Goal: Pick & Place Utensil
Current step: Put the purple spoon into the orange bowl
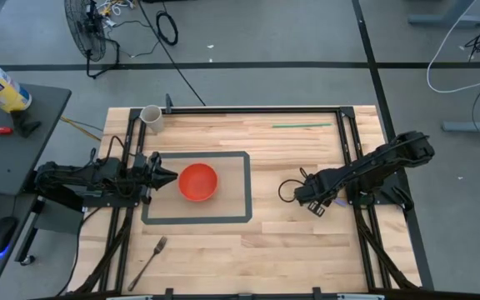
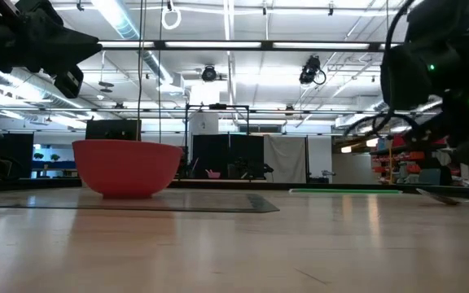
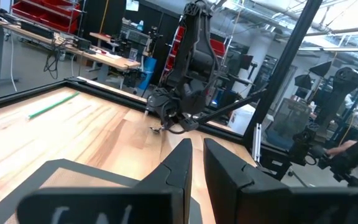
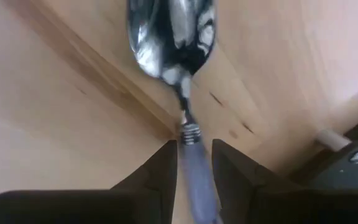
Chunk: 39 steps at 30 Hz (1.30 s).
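Observation:
The spoon [image 4: 173, 37] has a shiny metal bowl, a thin neck and a purple handle. It shows in the right wrist view between my right gripper's [image 4: 194, 146] fingers, close over the wood. In the high view my right gripper [image 1: 313, 204] sits low over the table's right half, right of the red bowl [image 1: 197, 182]. The bowl stands on its base inside a grey tape rectangle [image 1: 248, 187]. My left gripper [image 1: 170, 177] hovers shut and holding nothing just left of the bowl. A fork [image 1: 148, 260] lies flat near the table's near edge. My right gripper pinches the spoon's purple handle [image 4: 194, 165] between its two fingers, just behind the ringed joint with the metal neck. The fingers lie along the spoon, and its bowl sticks out ahead of them. I cannot tell whether the spoon rests on the table or hangs just clear.
A white cup [image 1: 151, 115] stands at the far left corner, and a green stick [image 1: 302, 126] lies near the far edge. A black frame [image 1: 352, 125] runs along the table's sides. The bare wood [image 1: 290, 250] lies between the bowl and the near edge.

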Tool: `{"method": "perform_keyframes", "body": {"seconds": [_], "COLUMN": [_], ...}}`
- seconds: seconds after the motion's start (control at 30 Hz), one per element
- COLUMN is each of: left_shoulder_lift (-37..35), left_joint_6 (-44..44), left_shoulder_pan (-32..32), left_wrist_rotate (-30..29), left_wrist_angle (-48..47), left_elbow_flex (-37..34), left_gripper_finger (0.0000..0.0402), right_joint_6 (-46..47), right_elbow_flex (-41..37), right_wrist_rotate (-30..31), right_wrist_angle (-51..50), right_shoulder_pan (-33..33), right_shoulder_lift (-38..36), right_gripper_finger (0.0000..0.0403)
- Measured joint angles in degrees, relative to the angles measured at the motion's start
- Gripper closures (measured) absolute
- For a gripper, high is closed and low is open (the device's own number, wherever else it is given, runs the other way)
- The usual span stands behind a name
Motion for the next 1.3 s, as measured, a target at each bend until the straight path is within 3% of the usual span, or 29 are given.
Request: {"method": "perform_keyframes", "body": {"seconds": [0.37,0.7,0.9,1.1,1.3], "left_shoulder_lift": [0.0,0.0,0.0,0.2,6.6], "left_joint_6": [0.0,0.0,0.0,-0.1,-0.8], "left_shoulder_pan": [0.0,0.0,0.0,0.0,-0.1], "left_wrist_rotate": [0.0,0.1,0.4,0.6,0.7], "left_wrist_angle": [0.0,0.0,-0.7,-1.3,1.7], "left_elbow_flex": [0.0,0.0,0.0,0.0,0.0], "left_gripper_finger": [0.0356,0.0356,0.0356,0.0356,0.0356], "right_joint_6": [-2.0,-2.4,-1.5,-2.0,-2.2], "right_elbow_flex": [-1.6,-1.2,-0.9,4.5,12.7], "right_wrist_rotate": [-2.2,-1.9,-1.9,-2.3,-3.3], "right_wrist_angle": [3.9,4.1,4.0,6.2,7.2], "right_shoulder_pan": [-1.3,-1.3,-1.1,-1.1,-1.1], "right_shoulder_lift": [-0.1,0.0,0.0,0.2,0.2], "right_gripper_finger": [0.0304,0.0355,0.0346,0.0345,0.035]}}
